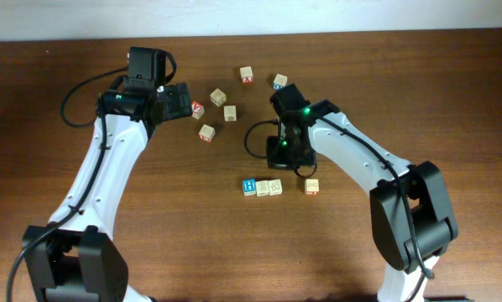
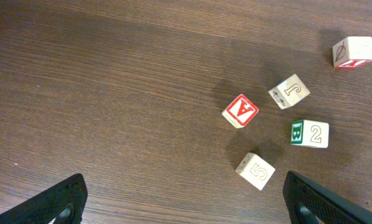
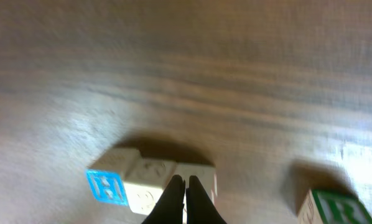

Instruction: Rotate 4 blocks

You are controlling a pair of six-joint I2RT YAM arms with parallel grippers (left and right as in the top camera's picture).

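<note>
The right gripper (image 3: pixel 186 186) has its two dark fingers pressed together with nothing between them. Its tips hang over the right end of a row of three touching blocks; they are clear of the wood. The row runs from the pale wooden cube with a blue H face (image 3: pixel 105 186) through the faint-marked middle cube (image 3: pixel 147 182) to the faint-marked end cube (image 1: pixel 275 187). The pale wooden cube with a green R face (image 3: pixel 332 208) stands apart, further to the right. All four sit about mid-tabletop (image 1: pixel 58 168), slightly toward the robot's edge.

Only the right wrist view shows the green R; from overhead that cube's near side bears red marks. Only the overhead view shows the whole row clear of the arm.

The left gripper (image 2: pixel 185 180) is spread wide and holds nothing. It hangs near the far edge beside loose cubes: a red A cube (image 2: pixel 240 111), a J cube (image 2: pixel 289 91), a green B cube (image 2: pixel 310 133), a cube marked 5 (image 2: pixel 255 170) and a red-sided cube (image 2: pixel 353 51).

Bare wood lies between these cubes and the row. More bare wood runs from the row toward the near and left edges.
</note>
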